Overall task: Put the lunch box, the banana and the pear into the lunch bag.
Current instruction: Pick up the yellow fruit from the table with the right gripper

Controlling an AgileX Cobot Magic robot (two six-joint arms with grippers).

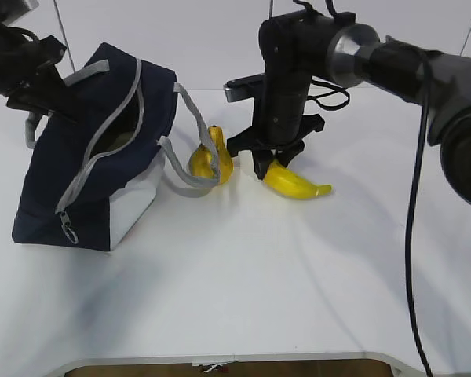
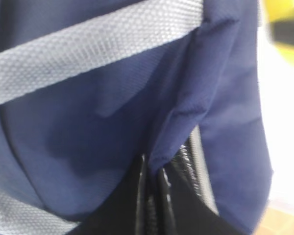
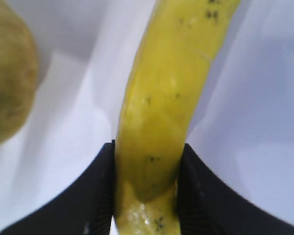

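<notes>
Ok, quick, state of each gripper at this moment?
Left gripper: shut, pinching the boxy navy-blue fabric lunch bag.
Right gripper: closed on the curved yellow banana.

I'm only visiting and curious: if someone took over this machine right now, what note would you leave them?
Left pincer: shut on the lunch bag, pinching a fold of fabric near its zipper; the bag is tilted and unzipped.
Right pincer: shut on the banana, which lies on the table.
Pear: on the table beside the bag, behind a handle loop.
Lunch box: something pale shows inside the bag; cannot confirm.
Left to do: banana and pear into the bag.
</notes>
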